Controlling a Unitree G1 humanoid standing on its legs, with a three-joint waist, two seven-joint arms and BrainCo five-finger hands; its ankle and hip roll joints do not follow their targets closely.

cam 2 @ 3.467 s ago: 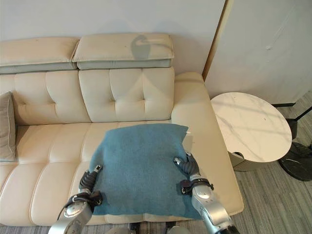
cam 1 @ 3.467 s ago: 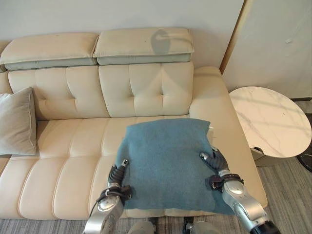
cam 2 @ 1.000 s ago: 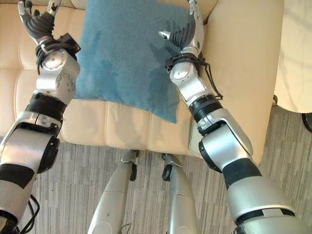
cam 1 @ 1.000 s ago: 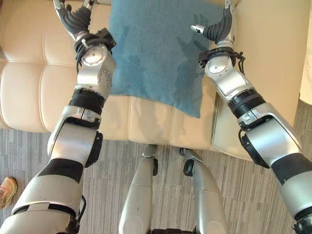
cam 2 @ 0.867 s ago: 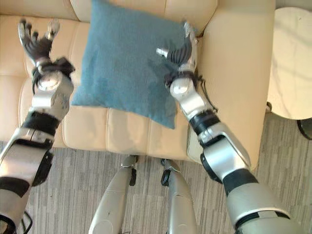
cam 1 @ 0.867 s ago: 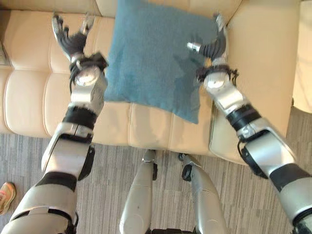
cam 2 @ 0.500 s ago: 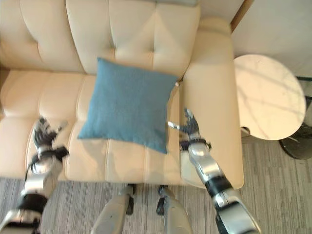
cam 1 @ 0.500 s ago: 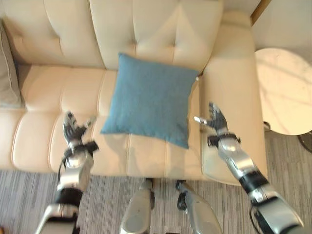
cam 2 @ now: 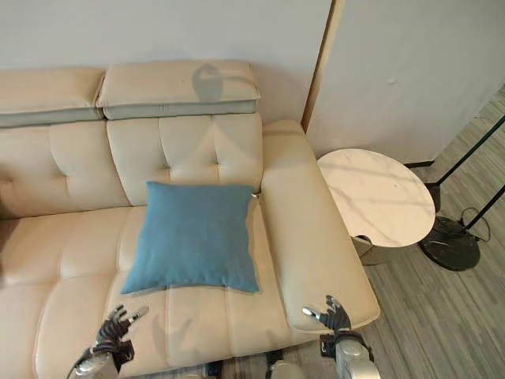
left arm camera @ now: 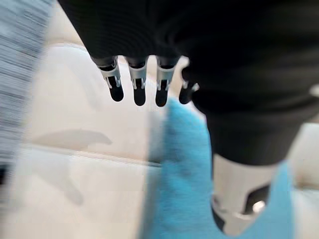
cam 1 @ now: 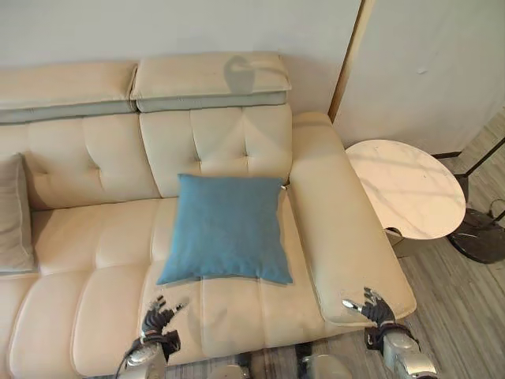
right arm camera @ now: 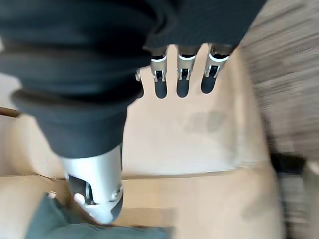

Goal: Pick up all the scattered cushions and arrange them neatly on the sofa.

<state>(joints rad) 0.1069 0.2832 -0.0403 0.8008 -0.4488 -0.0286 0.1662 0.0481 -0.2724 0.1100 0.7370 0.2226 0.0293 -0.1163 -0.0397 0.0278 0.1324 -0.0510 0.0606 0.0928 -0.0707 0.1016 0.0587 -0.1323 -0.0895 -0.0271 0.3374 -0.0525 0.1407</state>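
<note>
A blue cushion [cam 1: 225, 229] lies on the cream sofa [cam 1: 95, 245], on the right-hand seat with its far edge at the tufted backrest, beside the armrest [cam 1: 335, 237]. A grey cushion [cam 1: 12, 217] leans at the sofa's far left. My left hand [cam 1: 155, 318] hovers at the seat's front edge, open and holding nothing, well short of the blue cushion. My right hand [cam 1: 372, 309] is open too, by the armrest's front corner. In the left wrist view my fingers [left arm camera: 137, 84] are straight, with the blue cushion [left arm camera: 184, 164] past them. The right wrist view has straight fingers [right arm camera: 182, 74] over the armrest.
A round white marble side table [cam 1: 406, 189] stands right of the sofa's armrest. A dark lamp base [cam 1: 477, 237] sits on the wood-look floor further right. A pale wall runs behind the sofa.
Both hands let go of the blue cushion and drew back to the sofa's front edge. The cushion now rests alone by the backrest. The camera has moved, and the whole view has shifted.
</note>
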